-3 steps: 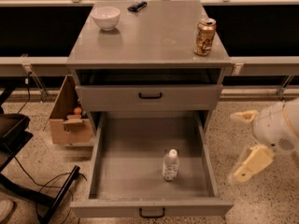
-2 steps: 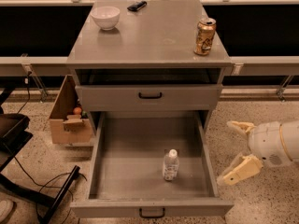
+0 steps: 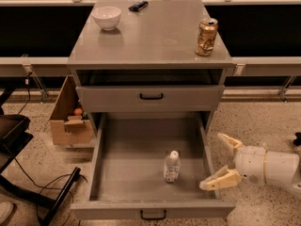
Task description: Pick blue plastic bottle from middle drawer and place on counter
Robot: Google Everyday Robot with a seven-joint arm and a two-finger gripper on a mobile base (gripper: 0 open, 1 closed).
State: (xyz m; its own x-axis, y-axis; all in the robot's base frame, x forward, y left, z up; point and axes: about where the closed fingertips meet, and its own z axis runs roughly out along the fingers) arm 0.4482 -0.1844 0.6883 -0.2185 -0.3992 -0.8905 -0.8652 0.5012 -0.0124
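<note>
The blue plastic bottle (image 3: 171,166), clear with a white cap, stands upright in the pulled-out middle drawer (image 3: 117,173), right of centre near the front. My gripper (image 3: 225,161) is at the lower right, by the drawer's right wall, to the right of the bottle and apart from it. Its two pale fingers are spread wide and hold nothing. The counter (image 3: 150,36) is the grey top of the cabinet, above.
On the counter stand a gold drink can (image 3: 206,36) at the right, a white bowl (image 3: 106,17) at the back left and a dark small object (image 3: 138,5). The upper drawer (image 3: 150,97) is closed. A cardboard box (image 3: 69,119) sits left of the cabinet; a black stand and cables lie lower left.
My gripper has moved left toward the drawer's right wall, closer to the bottle. The bottle and the counter items have not moved.
</note>
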